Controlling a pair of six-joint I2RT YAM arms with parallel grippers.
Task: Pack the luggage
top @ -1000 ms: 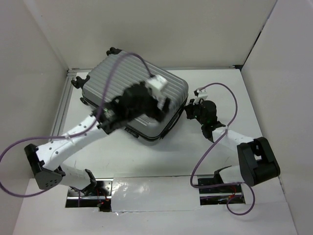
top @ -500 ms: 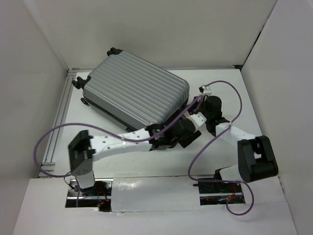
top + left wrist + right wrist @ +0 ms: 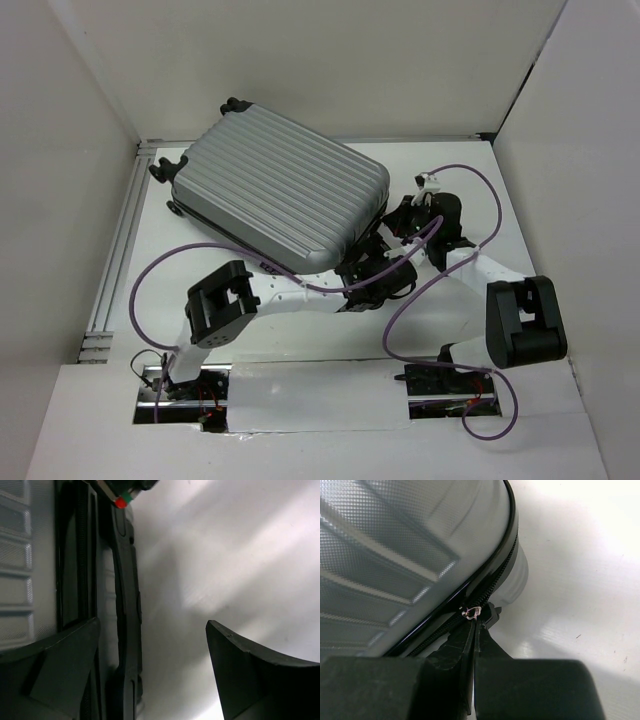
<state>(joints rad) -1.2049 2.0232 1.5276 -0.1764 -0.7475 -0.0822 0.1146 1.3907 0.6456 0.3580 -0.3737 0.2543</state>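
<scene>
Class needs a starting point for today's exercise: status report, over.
Left gripper open, beside luggage handle. Right gripper shut on zipper pull at luggage corner. Luggage lying flat, lid down. Nothing seen blocking.

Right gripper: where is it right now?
In the right wrist view, the right gripper is shut on the zipper pull at the luggage corner; from above, that's its right-hand end.

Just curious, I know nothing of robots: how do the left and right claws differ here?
The left gripper stands wide open, holding nothing; the right gripper is pinched shut on the zipper pull. The left gripper is beside the luggage's black handle; the right gripper sits at its corner seam. Both are black, two-fingered, close to the luggage.
</scene>
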